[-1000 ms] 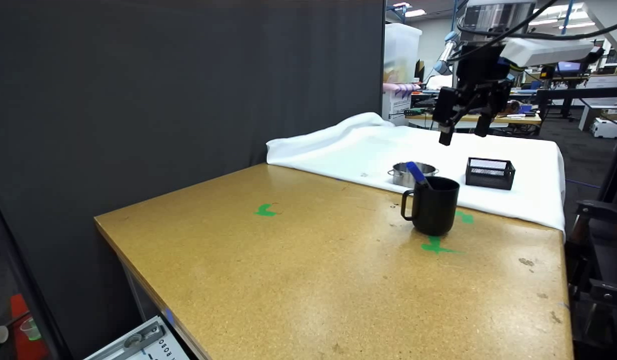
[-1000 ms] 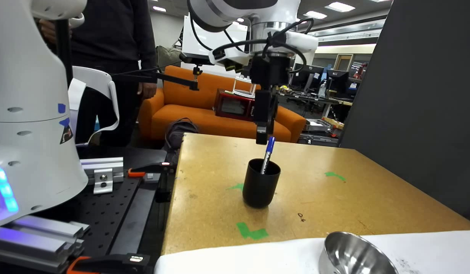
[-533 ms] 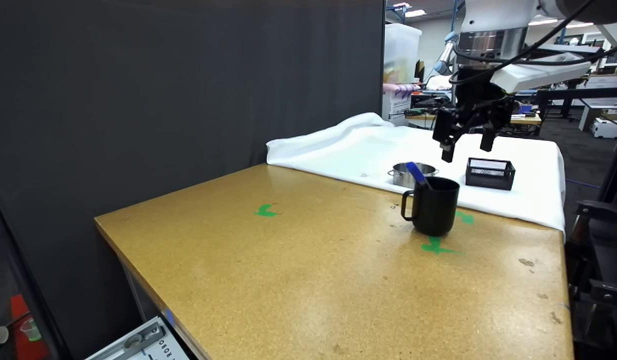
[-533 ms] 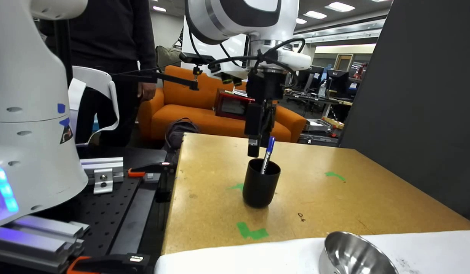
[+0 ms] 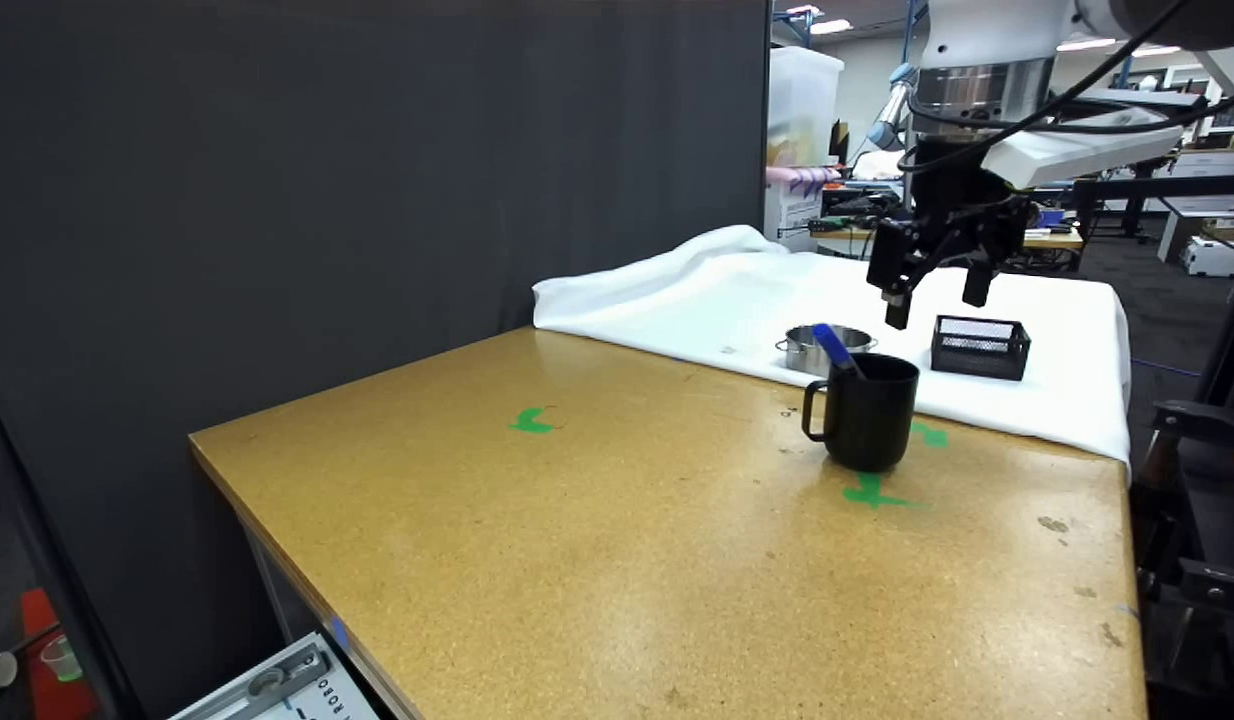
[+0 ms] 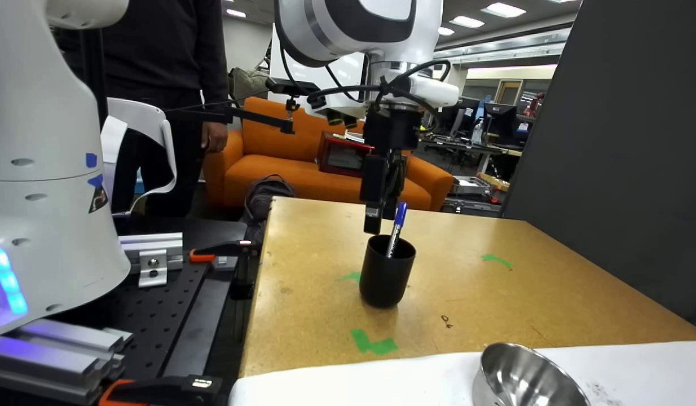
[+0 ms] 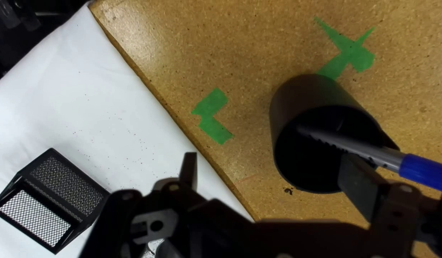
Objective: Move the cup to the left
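Two fingers (image 7: 188,170) spread wide, with one upright black cup (image 5: 877,425) below and off to one side.

The gripper (image 5: 936,302) holds nothing; its tips hang above the cup's rim, apart from it. The cup stands on the wooden table (image 5: 577,550), long axis vertical. In the wrist view it lies towards the finger nearer the blue-capped marker (image 7: 385,157), that fingertip overlapping its mouth, so the next move probably calls for a sideways shift before lowering. The marker leans inside the cup and could foul that finger. On the white cloth (image 5: 697,300) sit a metal pot (image 5: 805,356) and a black mesh basket (image 5: 980,362); what either holds I cannot tell.
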Motion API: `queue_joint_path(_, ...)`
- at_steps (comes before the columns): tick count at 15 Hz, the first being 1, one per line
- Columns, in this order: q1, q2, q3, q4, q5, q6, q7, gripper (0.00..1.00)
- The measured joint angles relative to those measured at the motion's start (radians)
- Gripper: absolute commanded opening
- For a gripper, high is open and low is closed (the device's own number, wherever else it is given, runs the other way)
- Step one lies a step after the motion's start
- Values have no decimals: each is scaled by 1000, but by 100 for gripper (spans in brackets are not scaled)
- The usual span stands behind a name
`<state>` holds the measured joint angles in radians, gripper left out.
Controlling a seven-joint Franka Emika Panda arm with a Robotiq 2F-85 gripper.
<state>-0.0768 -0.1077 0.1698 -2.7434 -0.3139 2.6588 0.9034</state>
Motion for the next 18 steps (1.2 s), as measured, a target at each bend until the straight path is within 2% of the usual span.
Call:
queue_joint_path(3, 9, 36, -30, 16, 72, 0, -42, 100)
queue_joint_path(8, 11, 134, -106, 89, 298, 3, -208, 100)
queue_joint_path(11, 14, 170, -126, 115, 387, 3, -264, 100)
queue_joint_path(18, 49, 203, -151, 111, 393, 6, -263, 100)
